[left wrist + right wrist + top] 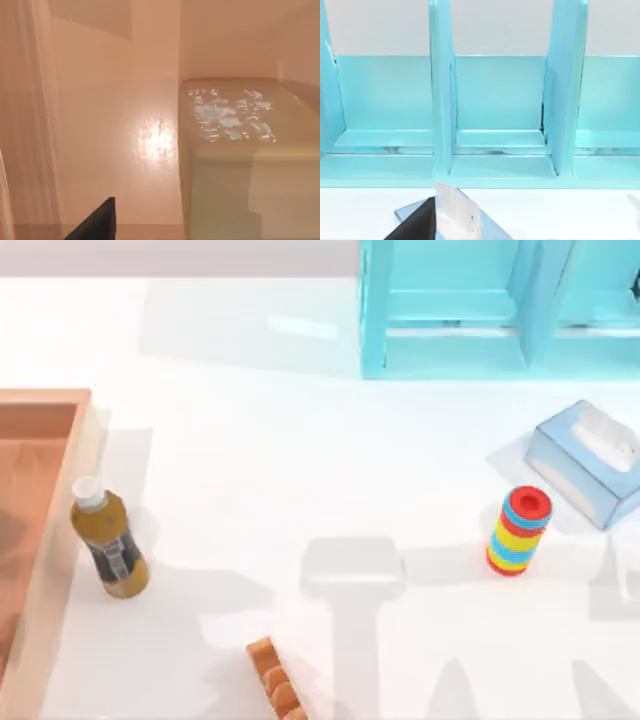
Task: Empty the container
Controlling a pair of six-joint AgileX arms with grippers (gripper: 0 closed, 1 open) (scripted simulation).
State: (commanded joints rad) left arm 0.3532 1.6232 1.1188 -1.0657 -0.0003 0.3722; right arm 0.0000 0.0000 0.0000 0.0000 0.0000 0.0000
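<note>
The container (45, 490), a shallow tray of orange-brown wood, lies at the left edge of the top view. Just beside its right wall lies a bottle (108, 540) of olive-yellow liquid with a white cap. In the left wrist view, the tray floor holds a tan box (240, 150). I cannot tell whether either gripper is apart or together. A stack of coloured rings (520, 531) stands at right, near a blue tissue box (590, 460); a turquoise shelf unit (480, 310) fills the upper right.
</note>
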